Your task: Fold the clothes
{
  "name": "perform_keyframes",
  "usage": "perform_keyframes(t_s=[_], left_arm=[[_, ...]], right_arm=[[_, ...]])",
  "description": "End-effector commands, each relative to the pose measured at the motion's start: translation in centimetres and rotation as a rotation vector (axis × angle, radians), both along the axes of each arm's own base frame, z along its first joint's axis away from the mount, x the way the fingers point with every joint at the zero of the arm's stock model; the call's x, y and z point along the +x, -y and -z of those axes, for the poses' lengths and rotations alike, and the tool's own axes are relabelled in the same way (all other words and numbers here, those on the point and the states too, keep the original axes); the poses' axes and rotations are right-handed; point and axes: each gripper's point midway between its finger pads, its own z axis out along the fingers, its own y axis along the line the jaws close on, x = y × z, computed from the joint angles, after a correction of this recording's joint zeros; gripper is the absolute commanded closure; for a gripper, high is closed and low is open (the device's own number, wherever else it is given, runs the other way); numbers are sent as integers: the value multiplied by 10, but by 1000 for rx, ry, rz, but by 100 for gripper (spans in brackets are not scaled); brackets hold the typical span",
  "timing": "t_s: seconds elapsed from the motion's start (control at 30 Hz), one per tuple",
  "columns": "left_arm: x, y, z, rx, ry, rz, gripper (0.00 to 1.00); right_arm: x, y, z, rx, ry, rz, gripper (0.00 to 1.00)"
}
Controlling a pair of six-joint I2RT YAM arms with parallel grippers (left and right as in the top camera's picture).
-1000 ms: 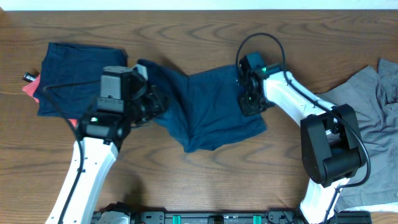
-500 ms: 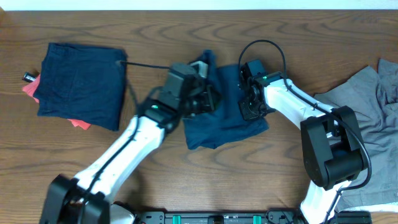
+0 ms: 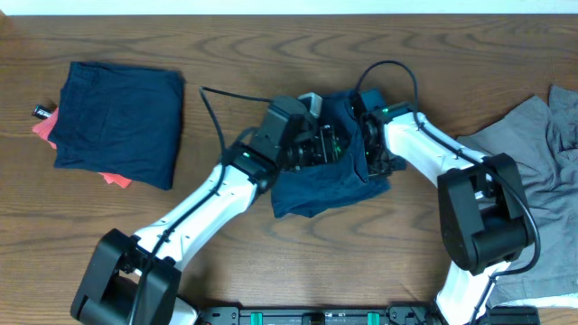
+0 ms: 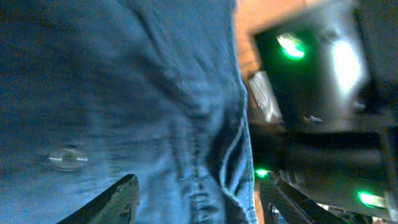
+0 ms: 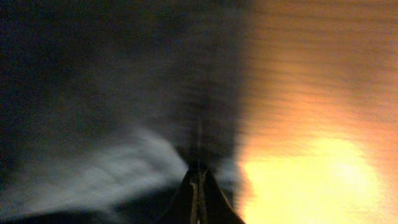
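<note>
Dark navy shorts [image 3: 312, 185] lie doubled over at the table's middle. In the left wrist view the blue cloth [image 4: 143, 106] with its stitched hem fills the left part of the frame. My left gripper [image 3: 330, 144] hovers over the fold's top. Its fingers [image 4: 119, 200] stand wide apart, so the left gripper [image 4: 199, 205] is open with the hem lying below the gap. My right gripper [image 3: 373, 155] sits at the shorts' right edge. The right wrist view is blurred and shows the right gripper [image 5: 199, 190] shut over dark cloth [image 5: 93, 93]. Whether any fabric is pinched does not show.
A folded navy garment [image 3: 117, 122] lies at the far left on a coral-red one [image 3: 112, 178], with a small black object [image 3: 40, 112] beside them. A light grey garment [image 3: 533, 149] is heaped at the right edge. A black cable [image 3: 226, 99] trails from the left arm.
My left gripper carried the shorts' left leg rightward over the rest, then opened. The right gripper stayed at the right edge, shifting slightly.
</note>
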Motion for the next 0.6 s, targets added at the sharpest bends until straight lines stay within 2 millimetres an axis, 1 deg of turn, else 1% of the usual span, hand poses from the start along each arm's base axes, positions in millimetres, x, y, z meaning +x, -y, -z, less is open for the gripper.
perform_keyframes(t_s=[0.0, 0.03, 0.1, 0.17, 0.2, 0.23, 0.27, 0.33, 0.37, 0.4, 0.47, 0.53, 0.57], left_arm=[[25, -23, -13, -6, 42, -67, 36], [31, -30, -13, 0, 46, -91, 36], [47, -52, -10, 34, 64, -166, 36], [61, -74, -7, 82, 88, -248, 36], [67, -83, -6, 106, 101, -285, 36], [75, -94, -5, 135, 118, -333, 36], [81, -105, -3, 169, 132, -383, 35], [91, -122, -1, 246, 179, -451, 35], [95, -125, 0, 275, 206, -458, 34], [99, -125, 2, 295, 233, -442, 32], [105, -122, 10, 309, 252, -422, 32], [110, -119, 25, 329, 254, -405, 32], [112, -119, 31, 335, 251, -400, 32]], right_arm=[[50, 30, -81, -62, 269, 123, 94], [56, 32, -97, -53, 309, 133, 93], [67, 35, -137, -10, 409, 159, 89], [72, 30, -168, 58, 482, 155, 89], [71, 21, -181, 111, 503, 119, 89], [68, 8, -191, 181, 512, 64, 89], [64, -3, -196, 240, 508, 17, 89], [50, -27, -199, 348, 464, -65, 89], [41, -39, -197, 393, 427, -96, 89], [33, -48, -193, 423, 391, -111, 89], [15, -64, -179, 466, 310, -142, 89], [-3, -79, -160, 491, 232, -156, 89], [-10, -83, -153, 491, 207, -151, 89]])
